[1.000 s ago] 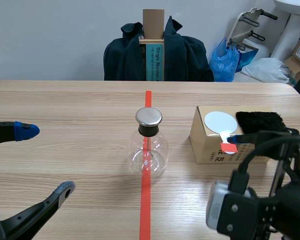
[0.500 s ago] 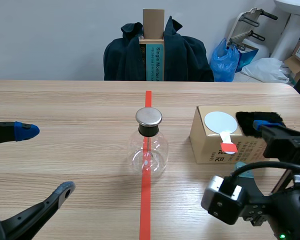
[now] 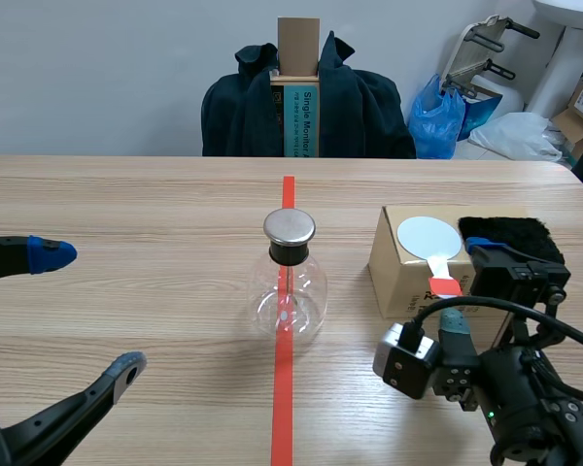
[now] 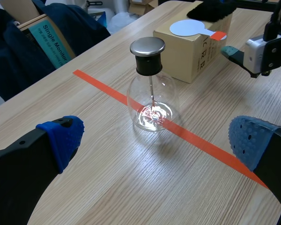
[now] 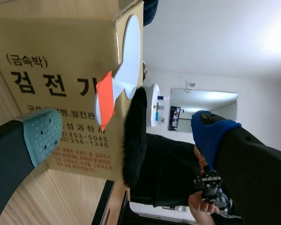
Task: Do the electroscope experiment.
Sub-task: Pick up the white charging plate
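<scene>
Scene view faces across table (image 3: 126,194); left wrist overlooks flask (image 4: 151,101); right wrist sideways, close on box (image 5: 51,61); all share box.

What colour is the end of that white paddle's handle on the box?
Orange-red handle end, clearest in the right wrist view.

Bright, even indoor light from overhead, with no harsh contrast. Only a faint, soft shadow on the counter (image 3: 126,214) beside the glass flask (image 3: 290,301). Small white glints on its bulb and a pale sheen across the metal cap (image 4: 147,46). Washed-out white wall (image 5: 215,42) beyond the cardboard box (image 5: 51,70) in the right wrist view.
</scene>
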`<state>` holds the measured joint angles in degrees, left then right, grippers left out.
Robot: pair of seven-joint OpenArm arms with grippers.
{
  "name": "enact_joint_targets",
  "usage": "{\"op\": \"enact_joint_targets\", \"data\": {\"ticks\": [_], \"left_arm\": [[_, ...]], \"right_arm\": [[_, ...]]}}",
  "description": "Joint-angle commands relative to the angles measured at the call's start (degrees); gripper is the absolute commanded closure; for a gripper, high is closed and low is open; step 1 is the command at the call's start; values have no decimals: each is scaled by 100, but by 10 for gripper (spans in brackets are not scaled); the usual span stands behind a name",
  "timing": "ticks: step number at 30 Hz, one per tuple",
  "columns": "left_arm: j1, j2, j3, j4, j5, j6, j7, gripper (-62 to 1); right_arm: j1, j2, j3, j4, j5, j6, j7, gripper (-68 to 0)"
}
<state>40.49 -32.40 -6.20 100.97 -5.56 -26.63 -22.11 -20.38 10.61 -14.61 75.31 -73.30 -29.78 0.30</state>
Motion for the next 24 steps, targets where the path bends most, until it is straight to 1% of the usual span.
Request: {"op": "enact_joint_targets", "data": {"ticks": [1,5,15,16,17,18,19,22,24], "left_arm": [[59,15,-26,33,-61,-2,-72,-623],[59,15,-26,33,-61,-2,-72,-623],[59,15,-26,33,-61,-4,-72,-623],[59,15,-26,33,-61,-4,-72,-623],[59,15,-26,33,-61,-4,-72,-623],[59,15,-26,33,-61,-4,-72,-623],[59,15,-26,33,-61,-4,-72,-623],[59,15,-26,33,-61,-4,-72,-623],[59,15,-26,33,-61,-4,-72,-623]], "right_arm": [[116,17,-39,46,-11,-85,-20,-560],[232,17,-142,-79,-11,-85,-20,-560],[229,20,-153,-85,-92,-57,74,-559],[229,20,-153,-85,-92,-57,90,-549],[229,20,-153,-85,-92,-57,96,-518],[229,20,-153,-85,-92,-57,96,-469],[229,20,-153,-85,-92,-57,96,-407],[229,20,-153,-85,-92,-57,94,-185],[229,20,-153,-85,-92,-61,92,-62]]}}
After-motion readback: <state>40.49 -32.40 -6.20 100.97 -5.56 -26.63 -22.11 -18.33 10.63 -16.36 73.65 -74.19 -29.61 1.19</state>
